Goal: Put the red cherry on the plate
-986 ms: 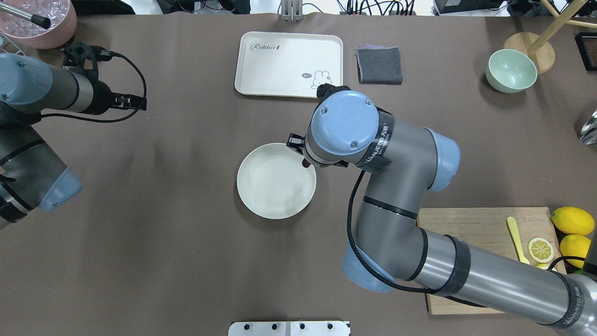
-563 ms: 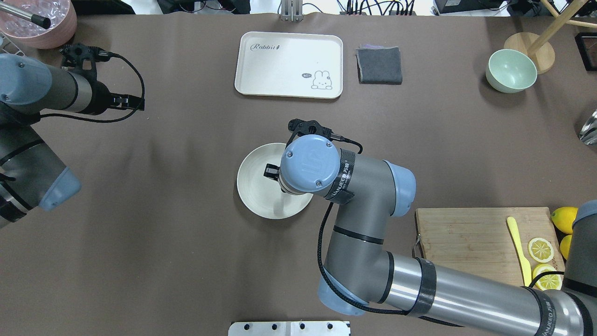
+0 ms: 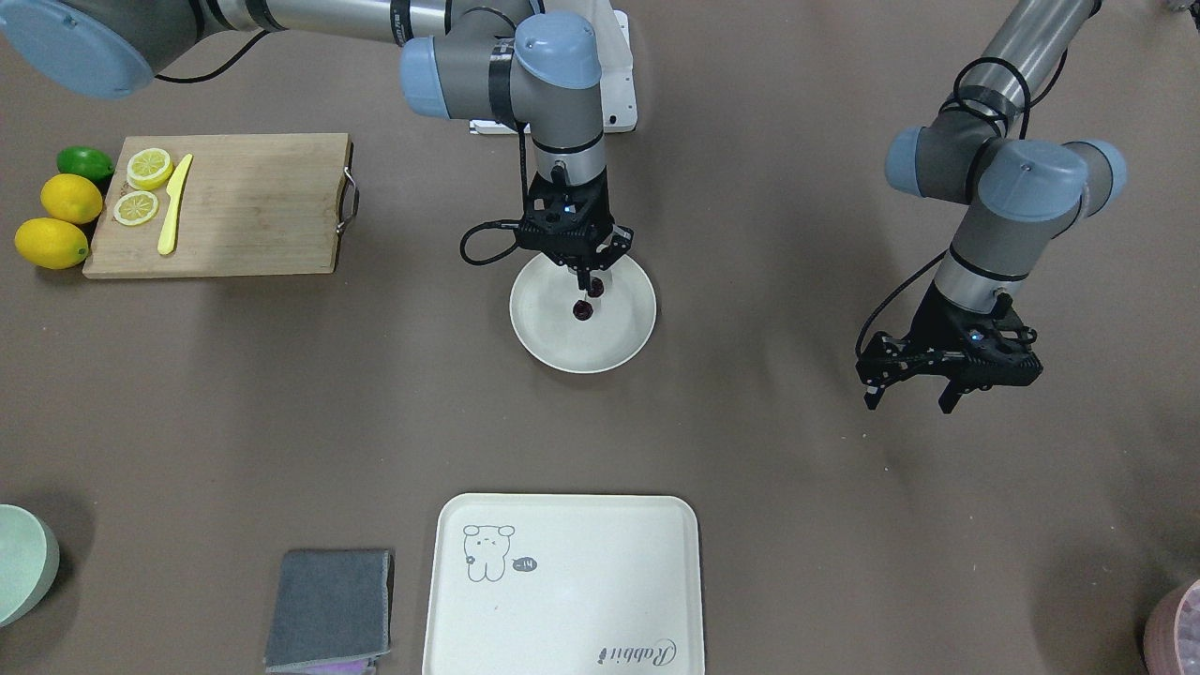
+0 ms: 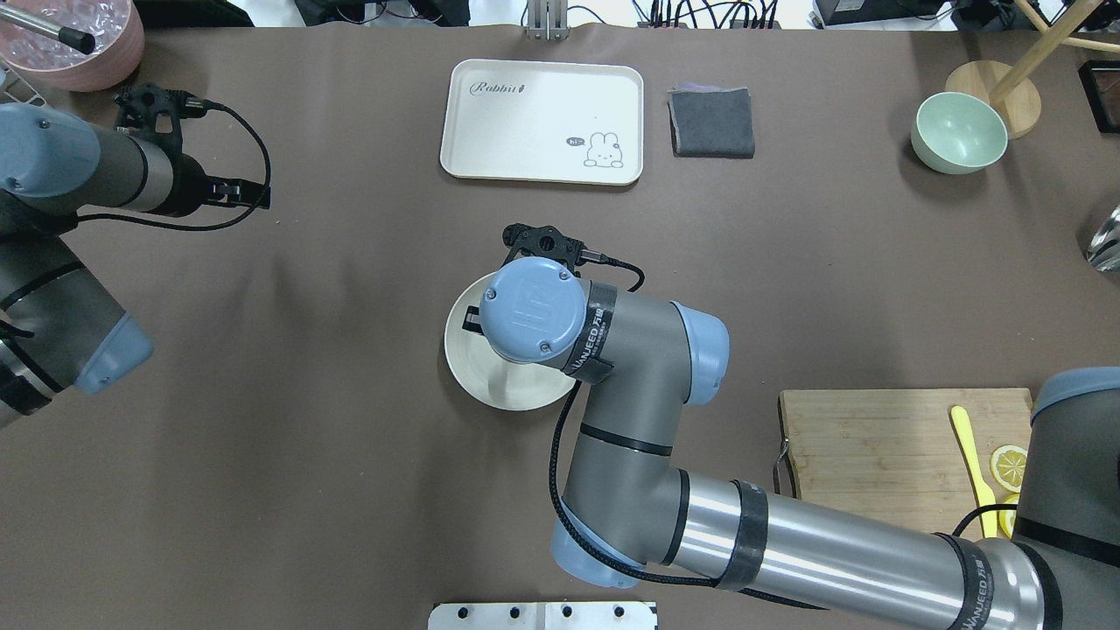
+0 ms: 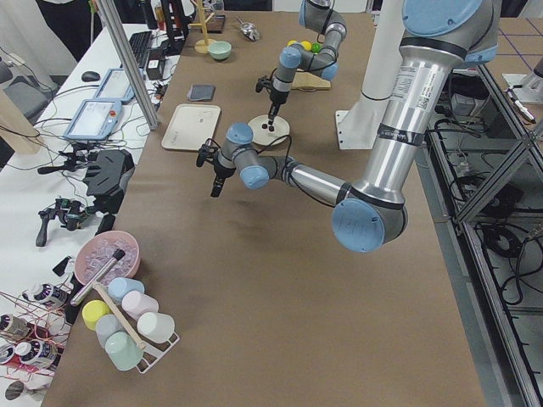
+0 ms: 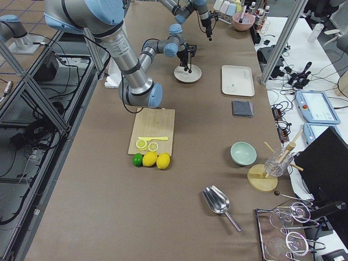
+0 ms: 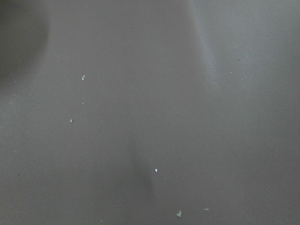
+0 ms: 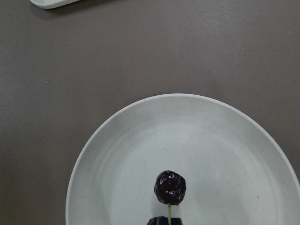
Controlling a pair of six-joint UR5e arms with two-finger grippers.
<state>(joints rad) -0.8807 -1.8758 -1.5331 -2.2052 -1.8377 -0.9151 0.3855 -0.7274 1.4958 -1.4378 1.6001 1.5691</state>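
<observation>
My right gripper [image 3: 589,279] hangs over the round cream plate [image 3: 621,336] and is shut on the thin stems of two red cherries [image 3: 583,309]. The dark fruit dangles just over the plate's inside, and I cannot tell whether it touches. In the right wrist view two cherries show by the fingertips, one only in part, above the plate [image 8: 140,140]. In the overhead view the wrist hides the gripper, the cherries and much of the plate [image 4: 464,354]. My left gripper [image 3: 907,398] hovers open and empty over bare table, far from the plate.
A rectangular cream tray [image 3: 562,581] and a folded grey cloth [image 3: 328,605] lie beyond the plate. A wooden board [image 3: 244,206] with lemon slices and a yellow knife, whole lemons [image 3: 52,242] beside it, sits by the right arm. A mint bowl [image 4: 958,133] stands far right.
The right arm has moved from the plate's far right rim back and left over the plate's middle, carrying the cherries. The left arm has stayed in place.
</observation>
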